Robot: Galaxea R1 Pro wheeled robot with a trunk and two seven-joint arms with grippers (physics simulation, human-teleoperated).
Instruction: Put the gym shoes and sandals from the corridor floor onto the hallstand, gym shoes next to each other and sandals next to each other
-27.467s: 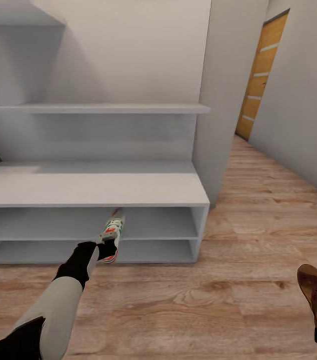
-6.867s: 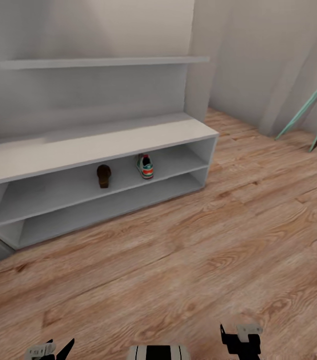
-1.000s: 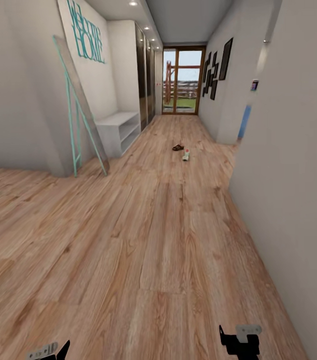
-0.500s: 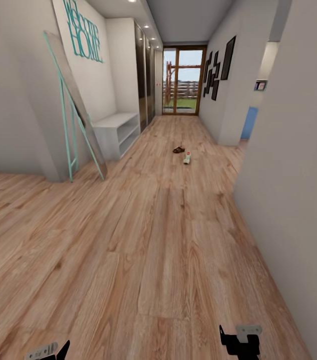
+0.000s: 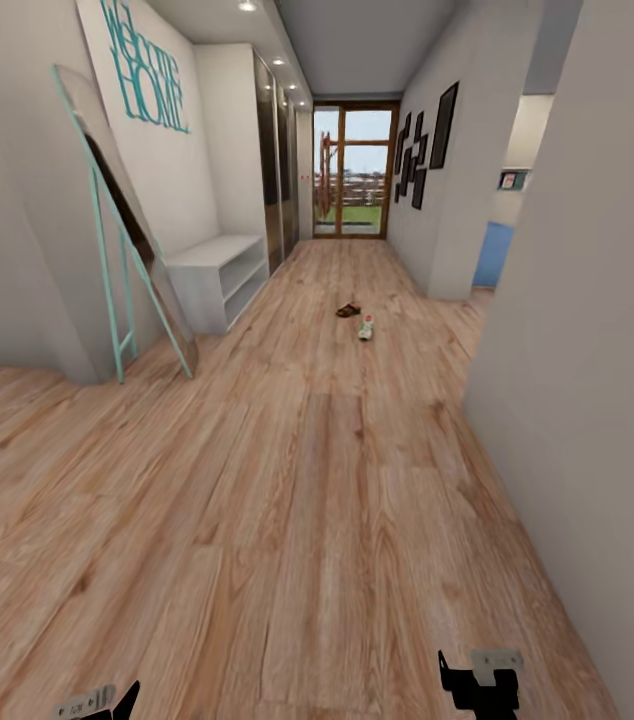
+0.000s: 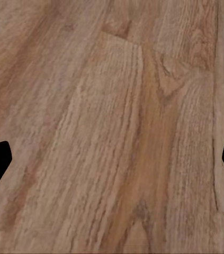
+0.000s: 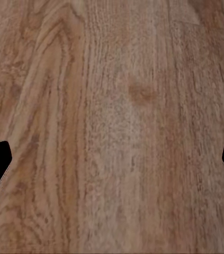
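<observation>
Two items, a sandal [image 5: 348, 310] and a sneaker [image 5: 365, 328], are seen side by side beyond the white bench [image 5: 215, 275]. Both grippers, left [image 6: 112, 161] and right [image 7: 112, 161], are held spread wide and empty over the floor [image 5: 317, 480].

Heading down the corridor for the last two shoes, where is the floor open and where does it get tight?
Open: the floor between the mirror and the right wall. Ahead, the sandal and gym shoe lie mid-corridor, close together; bare planks run between them and the white bench.

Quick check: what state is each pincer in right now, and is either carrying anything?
Left pincer: open, holding nothing, above the wood floor.
Right pincer: open, holding nothing, above the same floor.
</observation>
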